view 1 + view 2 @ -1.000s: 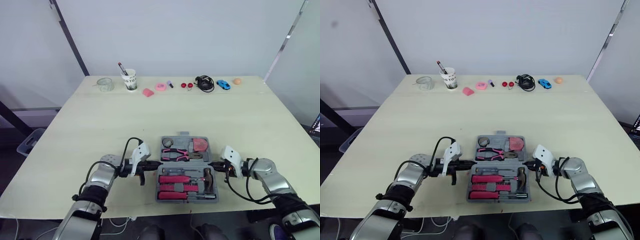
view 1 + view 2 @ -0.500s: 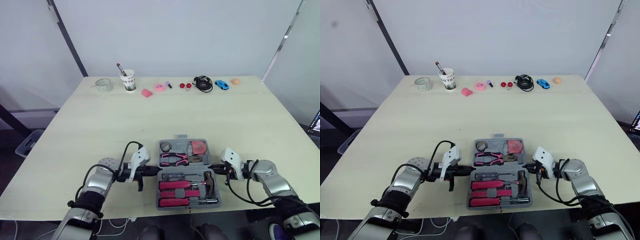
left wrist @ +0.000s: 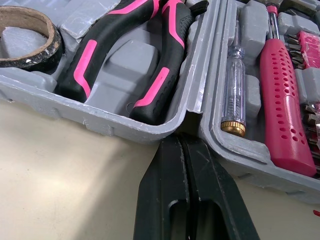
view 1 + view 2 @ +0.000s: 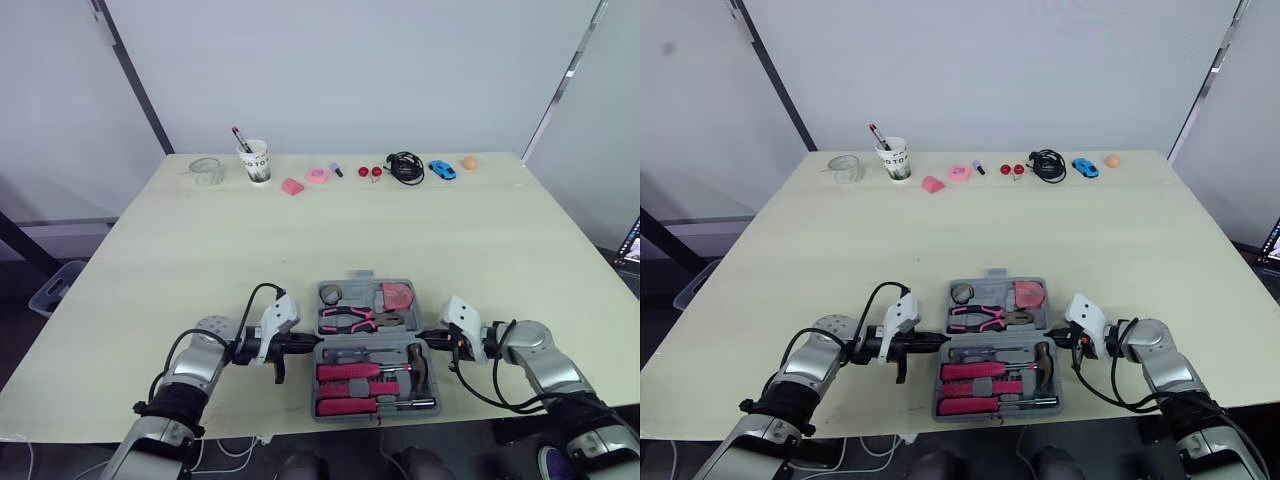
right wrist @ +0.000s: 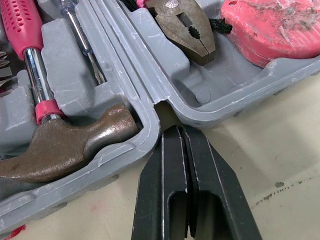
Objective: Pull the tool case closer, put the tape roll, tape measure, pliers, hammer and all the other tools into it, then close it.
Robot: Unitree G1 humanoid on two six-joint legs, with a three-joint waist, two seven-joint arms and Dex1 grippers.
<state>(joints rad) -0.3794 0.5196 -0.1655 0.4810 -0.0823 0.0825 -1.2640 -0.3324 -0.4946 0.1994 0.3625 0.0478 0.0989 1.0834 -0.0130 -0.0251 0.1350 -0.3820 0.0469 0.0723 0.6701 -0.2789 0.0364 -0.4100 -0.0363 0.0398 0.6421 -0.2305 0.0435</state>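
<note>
The grey tool case (image 4: 365,345) lies open near the table's front edge. Its far half holds the tape roll (image 4: 332,293), the pink-handled pliers (image 4: 350,318) and the pink tape measure (image 4: 399,295). Its near half holds the hammer (image 4: 417,358) and pink screwdrivers (image 4: 348,372). My left gripper (image 4: 305,343) is shut, its tips at the hinge notch on the case's left side (image 3: 185,142). My right gripper (image 4: 425,340) is shut too, tips at the hinge notch on the right side (image 5: 175,131), beside the hammer head (image 5: 65,145).
Along the table's far edge stand a glass jar (image 4: 207,169), a paper cup with a pen (image 4: 255,160), small pink items (image 4: 293,186), a black cable (image 4: 407,166), a blue toy car (image 4: 442,168) and an orange ball (image 4: 469,161).
Over the last second the case and both grippers slid a little toward the front edge. Since half a second ago hardly anything has moved.
</note>
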